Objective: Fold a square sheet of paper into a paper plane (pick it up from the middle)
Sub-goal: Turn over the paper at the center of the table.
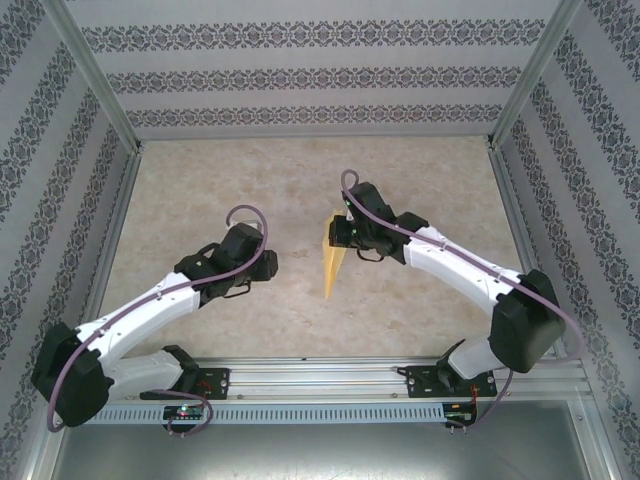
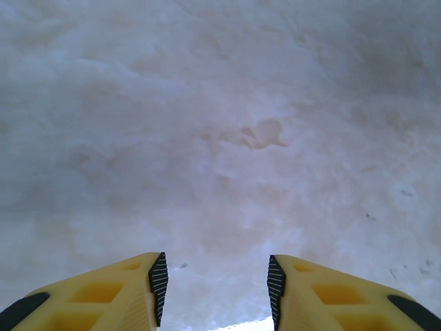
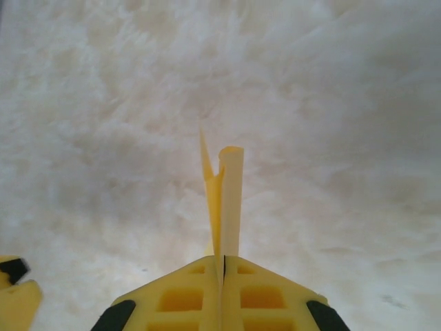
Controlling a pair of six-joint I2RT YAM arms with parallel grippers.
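Right pincer is clamped on the narrow yellow folded-paper dart, its long axis pointing back toward me, with my gaping left pincer sitting apart on its left.

I see the paper plane as a narrow yellow wedge, folded flat, over the middle of the bench. Its sharp tip points toward the near edge, and its wider end is pinched in the right gripper. On the right wrist camera it stands edge-on between the closed fingers, in thin stacked layers. One layer curls into a small loop at the far end, with a fine point beside it. I can't tell whether the tip touches the bench.
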